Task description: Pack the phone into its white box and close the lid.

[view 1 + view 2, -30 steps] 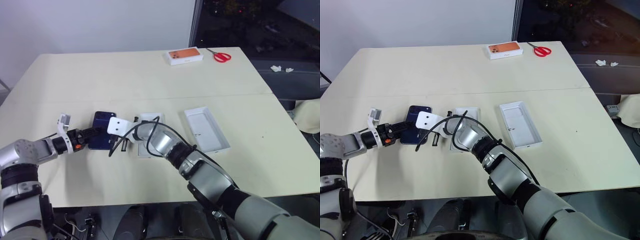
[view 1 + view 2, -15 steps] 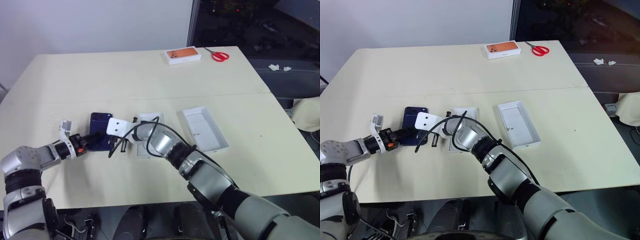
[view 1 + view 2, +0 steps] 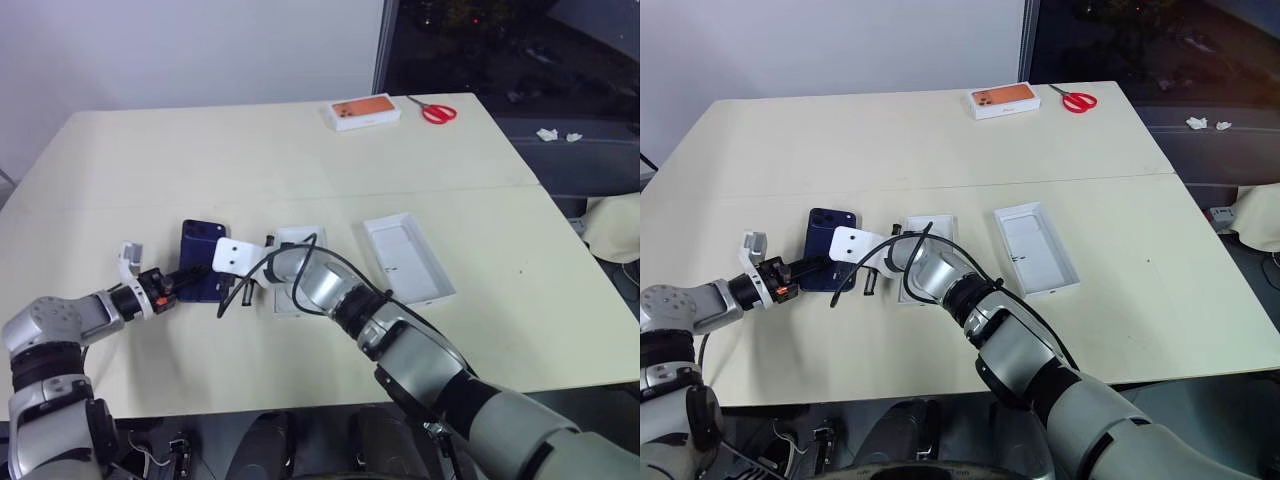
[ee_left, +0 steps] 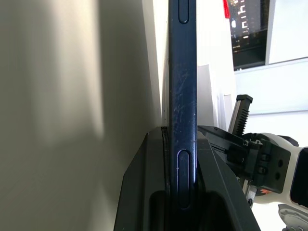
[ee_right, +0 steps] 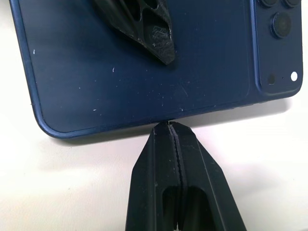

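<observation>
A: So where's the phone (image 3: 830, 263) rn?

B: Held just off the cream surface (image 3: 940, 150), back up, camera cluster at the far corner. It's just left of the white box (image 3: 928, 262), which is partly hidden behind the right arm.

A: Left end effector (image 3: 186, 284)?

B: Pinching the phone. Wrist view shows its two black fingers (image 4: 144, 192) clamped on either face of the phone's near edge, side button between them. One finger lies over the blue back in the right wrist view.

A: And the right end effector (image 5: 169, 126)?

B: Fingers pressed together, nothing between them. Tip sits right at the phone's long edge on the box side, low to the surface. Can't tell if it actually touches the edge.

A: Lid?

B: The lid (image 3: 1038, 249) is open side up, plain white inside, to the right of the white box w/ a gap between them.

A: Anything else near the box?

B: Not near. Orange-topped box (image 3: 1005, 99) well beyond the white box at the far edge of the surface, red-handled scissors (image 3: 1080, 100) just right of that. Seam across the surface runs between them and the white box.
</observation>
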`<state>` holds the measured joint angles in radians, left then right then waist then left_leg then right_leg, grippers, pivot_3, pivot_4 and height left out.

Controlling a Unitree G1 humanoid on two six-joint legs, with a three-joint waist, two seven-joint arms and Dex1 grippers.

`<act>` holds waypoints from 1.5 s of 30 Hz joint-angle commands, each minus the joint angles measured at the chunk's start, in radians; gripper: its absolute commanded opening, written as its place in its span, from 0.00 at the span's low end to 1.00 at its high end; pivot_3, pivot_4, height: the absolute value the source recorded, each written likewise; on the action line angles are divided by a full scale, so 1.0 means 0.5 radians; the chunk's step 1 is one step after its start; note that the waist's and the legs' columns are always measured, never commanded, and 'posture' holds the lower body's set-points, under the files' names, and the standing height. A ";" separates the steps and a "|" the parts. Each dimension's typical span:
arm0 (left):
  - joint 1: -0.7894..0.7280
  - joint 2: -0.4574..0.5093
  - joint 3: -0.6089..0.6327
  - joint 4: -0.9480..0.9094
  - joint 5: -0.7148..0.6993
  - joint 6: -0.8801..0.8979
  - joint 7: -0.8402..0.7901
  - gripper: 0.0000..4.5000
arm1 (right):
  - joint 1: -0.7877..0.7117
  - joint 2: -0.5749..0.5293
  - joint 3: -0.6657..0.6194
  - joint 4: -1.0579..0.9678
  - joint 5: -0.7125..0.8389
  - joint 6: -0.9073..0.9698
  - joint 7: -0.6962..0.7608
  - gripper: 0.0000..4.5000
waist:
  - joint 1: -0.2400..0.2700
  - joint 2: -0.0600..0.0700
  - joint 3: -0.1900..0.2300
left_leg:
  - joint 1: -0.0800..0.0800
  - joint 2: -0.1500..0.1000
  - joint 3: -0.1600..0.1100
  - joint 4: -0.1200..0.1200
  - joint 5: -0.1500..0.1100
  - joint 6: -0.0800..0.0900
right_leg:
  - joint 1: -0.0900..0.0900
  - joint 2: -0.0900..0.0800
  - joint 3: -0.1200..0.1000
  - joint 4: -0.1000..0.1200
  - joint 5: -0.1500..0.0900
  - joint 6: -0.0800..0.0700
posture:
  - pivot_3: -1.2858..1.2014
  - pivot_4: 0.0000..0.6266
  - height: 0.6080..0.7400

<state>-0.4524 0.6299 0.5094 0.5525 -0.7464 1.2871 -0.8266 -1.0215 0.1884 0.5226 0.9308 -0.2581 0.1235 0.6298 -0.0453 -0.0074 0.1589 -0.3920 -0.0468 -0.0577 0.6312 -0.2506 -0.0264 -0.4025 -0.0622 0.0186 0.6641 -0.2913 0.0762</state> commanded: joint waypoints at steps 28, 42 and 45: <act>0.217 -1.105 0.357 -1.354 -0.893 0.386 1.101 0.00 | 1.079 -1.480 -0.839 -2.191 1.097 0.544 1.051 1.00 | 0.016 -0.023 0.008 | -0.030 0.006 0.000 0.007 0.001 0.000 | -0.011 0.004 -0.003 -0.005 0.000 0.001 | 0.52 0.24 1.00; 0.227 -1.223 0.121 -1.275 -1.028 0.218 1.388 0.00 | 1.225 -1.607 -0.871 -2.252 1.116 0.514 0.899 1.00 | 0.076 -0.029 0.012 | -0.031 0.010 0.000 0.013 0.001 -0.001 | -0.010 0.008 -0.004 -0.005 0.000 0.001 | 0.52 0.24 1.00; 0.233 -1.205 0.070 -1.287 -1.067 0.215 1.424 0.00 | 1.232 -1.609 -0.857 -2.252 1.110 0.502 0.885 1.00 | 0.079 -0.029 0.012 | -0.033 0.010 -0.001 0.020 0.000 0.000 | -0.008 0.008 -0.005 -0.005 0.000 0.001 | 0.52 0.24 1.00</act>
<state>-0.3235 0.0231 0.5613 -0.0619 -1.2173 1.3940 -0.1180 -0.4033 -0.6143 0.1034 -0.1548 0.2881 0.3936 1.0786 -0.0057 -0.0219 0.1650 -0.4086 -0.0420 -0.0581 0.6424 -0.2507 -0.0260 -0.4059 -0.0584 0.0160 0.6617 -0.2913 0.0766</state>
